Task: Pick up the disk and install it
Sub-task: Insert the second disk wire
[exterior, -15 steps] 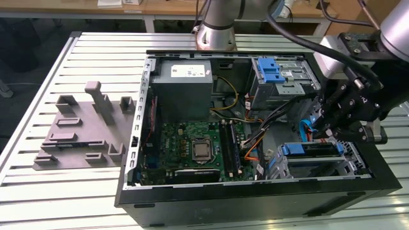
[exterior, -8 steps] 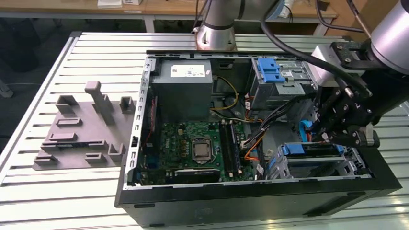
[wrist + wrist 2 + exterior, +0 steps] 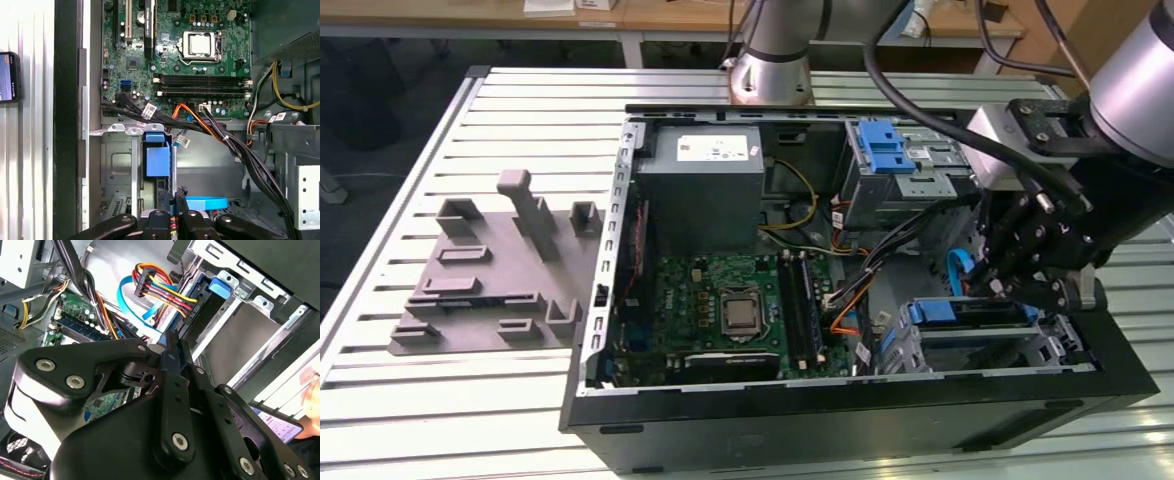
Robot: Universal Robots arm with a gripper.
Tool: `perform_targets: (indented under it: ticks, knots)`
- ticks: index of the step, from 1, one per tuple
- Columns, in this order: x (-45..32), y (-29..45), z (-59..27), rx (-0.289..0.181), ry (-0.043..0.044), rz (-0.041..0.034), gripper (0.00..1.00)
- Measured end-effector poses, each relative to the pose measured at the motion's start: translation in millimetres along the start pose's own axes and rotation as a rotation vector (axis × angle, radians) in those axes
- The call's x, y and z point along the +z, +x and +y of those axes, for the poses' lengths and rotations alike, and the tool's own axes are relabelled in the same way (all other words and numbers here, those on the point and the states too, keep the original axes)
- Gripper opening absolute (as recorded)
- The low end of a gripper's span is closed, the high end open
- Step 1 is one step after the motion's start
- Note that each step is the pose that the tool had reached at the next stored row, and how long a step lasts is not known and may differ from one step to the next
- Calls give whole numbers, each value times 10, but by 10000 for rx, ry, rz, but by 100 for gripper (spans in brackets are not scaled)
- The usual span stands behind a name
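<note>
The disk (image 3: 969,312) stands on edge in the drive bay at the case's front corner, on the exterior view's right; its blue carrier frame shows along the top. My gripper (image 3: 1014,292) hangs just over that bay, shut, with nothing visible between its fingertips. In the first wrist view the gripper (image 3: 173,201) sits right beside a blue carrier strip (image 3: 205,203). In the second wrist view the gripper (image 3: 169,342) points toward the metal bay, where a blue tab (image 3: 222,287) and a dark slab stand next to a cable plug (image 3: 189,304).
The open computer case (image 3: 607,300) lies on a slatted table. Inside are the motherboard (image 3: 734,300), a grey metal box (image 3: 707,185) and a cage with a blue latch (image 3: 891,150). Loose cables (image 3: 881,255) cross toward the bay. A grey fixture (image 3: 487,275) lies on the exterior view's left.
</note>
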State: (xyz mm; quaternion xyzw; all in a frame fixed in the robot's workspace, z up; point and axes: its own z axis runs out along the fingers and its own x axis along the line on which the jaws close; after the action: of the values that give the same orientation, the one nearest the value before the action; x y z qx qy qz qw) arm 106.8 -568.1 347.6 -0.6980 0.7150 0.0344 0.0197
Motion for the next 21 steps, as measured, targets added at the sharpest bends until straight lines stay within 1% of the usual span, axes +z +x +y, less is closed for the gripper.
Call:
perform_targets:
  ticks: [5,7,11,17,21]
  knots:
    - [40,23,-4,-1,11,1,16]
    - [41,24,-4,-3,41,5,16]
    - [49,24,-19,-3,42,1,16]
    - [97,29,-29,-7,70,2,16]
    - [113,31,-40,-6,72,4,16]
